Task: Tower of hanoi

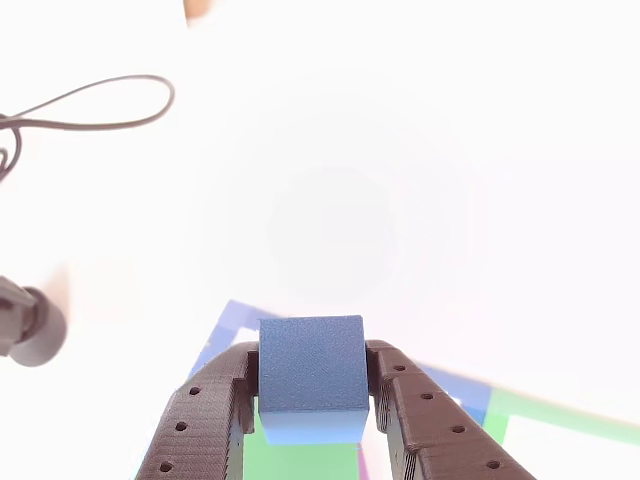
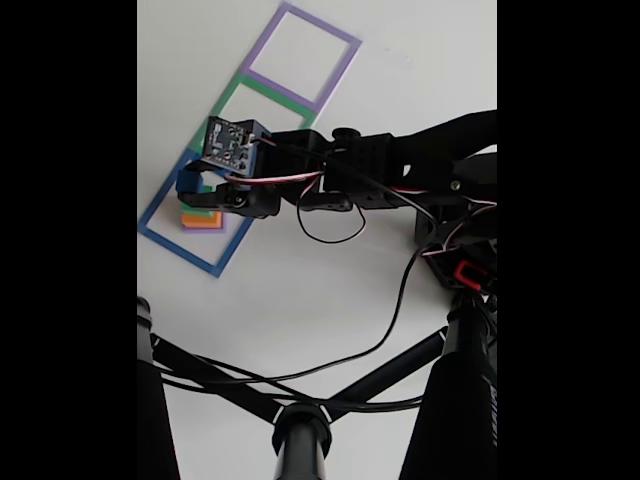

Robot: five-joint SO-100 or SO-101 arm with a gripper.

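In the other view a blue cube (image 1: 310, 372) sits between my black fingers (image 1: 225, 390), and my gripper (image 1: 312, 380) is shut on it. Right under it lies the green top (image 1: 300, 455) of another cube, with a purple sliver (image 1: 362, 462) beside it. In the fixed view my gripper (image 2: 198, 190) reaches in from the right and holds the blue cube (image 2: 187, 180) over a small stack of green (image 2: 208, 213), orange (image 2: 189, 218) and purple (image 2: 222, 224) cubes. I cannot tell whether the blue cube touches the stack.
Three flat square outlines lie in a row on the white table: blue (image 2: 180, 245) around the stack, green (image 2: 262, 92) and purple (image 2: 345, 60). Black tripod legs (image 2: 230, 385) and cables (image 2: 390, 320) cross the near side. A black cable loop (image 1: 110, 105) lies at the far left.
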